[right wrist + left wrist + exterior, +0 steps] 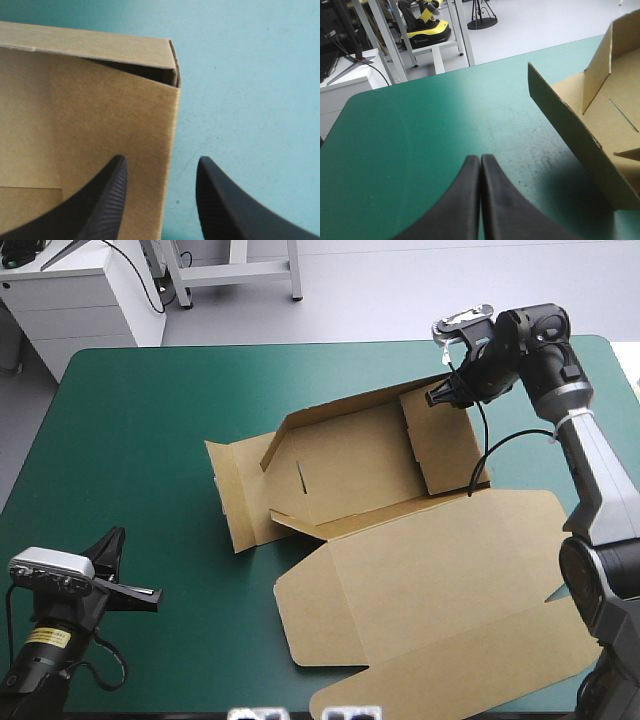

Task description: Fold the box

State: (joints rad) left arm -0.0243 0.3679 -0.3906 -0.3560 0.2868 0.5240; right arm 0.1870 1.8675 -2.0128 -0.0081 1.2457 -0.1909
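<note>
The brown box (360, 455) lies mid-table with its back wall and right end wall raised; its wide lid (450, 590) lies flat toward the table's front. My right gripper (440, 397) is at the box's far right corner, open. In the right wrist view (161, 160) its fingers straddle the upright edge of the end wall (90, 110), one finger inside the box and one over the teal-green cover. My left gripper (140, 592) rests near the front left corner of the table, shut and holding nothing. Its closed tips (480, 157) point past the box's left flap (570, 135).
The table's far edge (330, 345) runs a short way beyond the box. The lid's front corner (340, 705) reaches the table's front edge. A side flap (235, 495) sticks up at a slant at the box's left end.
</note>
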